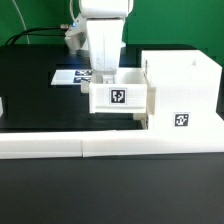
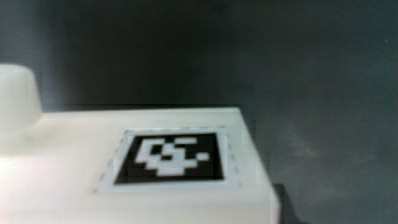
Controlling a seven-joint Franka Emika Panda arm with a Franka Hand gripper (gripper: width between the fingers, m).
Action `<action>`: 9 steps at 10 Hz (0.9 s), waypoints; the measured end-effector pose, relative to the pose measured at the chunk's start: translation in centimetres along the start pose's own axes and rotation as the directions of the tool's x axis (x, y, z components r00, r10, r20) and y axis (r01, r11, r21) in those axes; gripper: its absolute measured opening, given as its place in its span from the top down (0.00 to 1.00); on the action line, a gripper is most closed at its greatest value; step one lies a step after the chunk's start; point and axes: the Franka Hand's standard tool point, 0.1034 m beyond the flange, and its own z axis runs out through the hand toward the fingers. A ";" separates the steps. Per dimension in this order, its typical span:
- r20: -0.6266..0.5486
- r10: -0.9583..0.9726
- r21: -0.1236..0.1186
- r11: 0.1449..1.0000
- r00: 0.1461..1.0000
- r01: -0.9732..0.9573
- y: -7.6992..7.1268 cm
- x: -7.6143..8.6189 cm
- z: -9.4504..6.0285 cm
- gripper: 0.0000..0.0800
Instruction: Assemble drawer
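Above the black table (image 1: 30, 95), near the middle of the exterior view, is a small white drawer (image 1: 121, 96). Its open top faces up and its tag (image 1: 119, 96) faces the camera. It looks about as wide as it is deep, so I cannot tell its long side. It sits level, sticking out of the big white housing (image 1: 183, 92) on the exterior view's right, which also has a tag (image 1: 181, 121) on its front. Long low white bars (image 1: 100, 147) lie just in front of both. My arm (image 1: 103, 30) comes straight down from above. My fingers (image 1: 103, 72) reach down at the drawer's top, but the drawer wall hides them, so I cannot tell how far apart they are or if they hold it. My wrist view shows a white side with a tag (image 2: 173, 157) up close. Behind the drawer lies the marker board (image 1: 70, 76).
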 end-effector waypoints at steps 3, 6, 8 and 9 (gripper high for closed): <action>0.000 0.001 0.001 1.000 1.000 -0.001 0.0 0.0 0.1 0.95; 0.001 -0.012 0.002 1.000 1.000 0.012 -0.1 0.4 0.1 0.95; 0.001 -0.010 0.003 1.000 1.000 0.010 -0.1 0.4 0.1 0.95; 0.001 -0.010 0.003 1.000 1.000 0.010 -0.1 0.4 0.1 0.95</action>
